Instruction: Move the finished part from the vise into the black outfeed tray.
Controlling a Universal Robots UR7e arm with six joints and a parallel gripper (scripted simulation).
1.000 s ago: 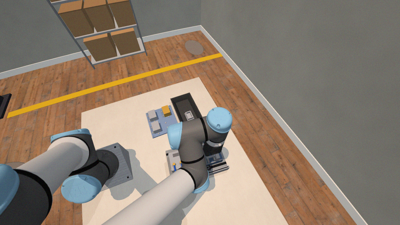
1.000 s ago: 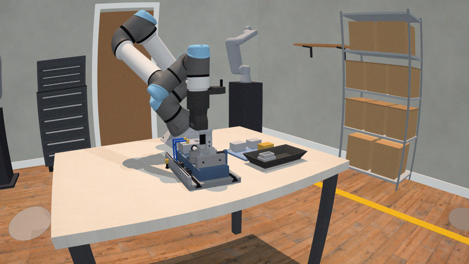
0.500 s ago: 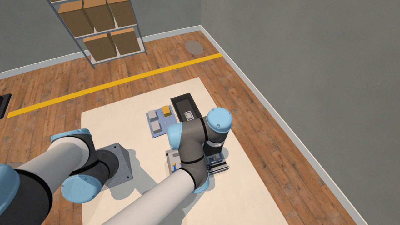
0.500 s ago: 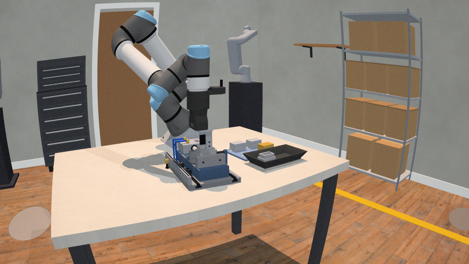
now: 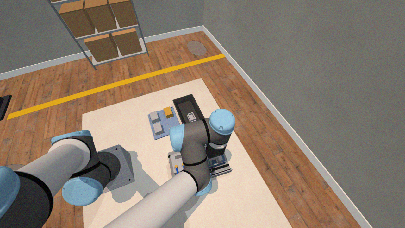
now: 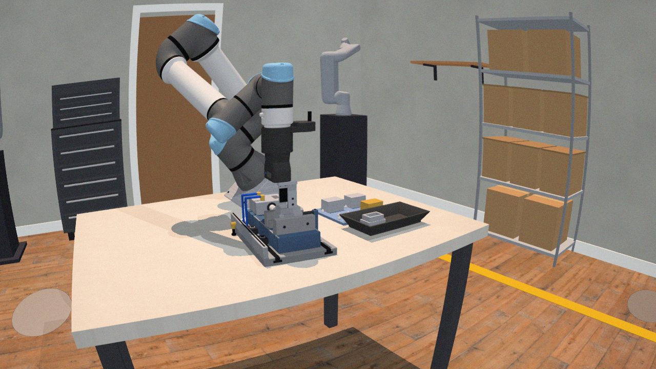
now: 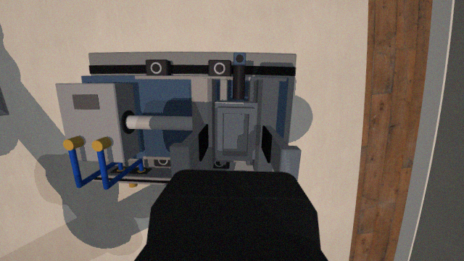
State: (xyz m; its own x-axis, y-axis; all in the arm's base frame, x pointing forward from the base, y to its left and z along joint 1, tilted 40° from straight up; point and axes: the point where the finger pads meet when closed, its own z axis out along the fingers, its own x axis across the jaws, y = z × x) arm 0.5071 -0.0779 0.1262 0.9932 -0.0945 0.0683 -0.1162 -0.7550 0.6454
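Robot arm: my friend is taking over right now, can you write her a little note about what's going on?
Gripper: open, holding nothing, poised over the vise with a finger on each side of the part.
Part: in the vise, pocket up, not gripped yet.
Tray: on the table right of the vise, one finished block inside, with free floor next to it.
Done: approach only.
Left: close on the part, lift it out, carry it to the tray, lay it beside the other block.
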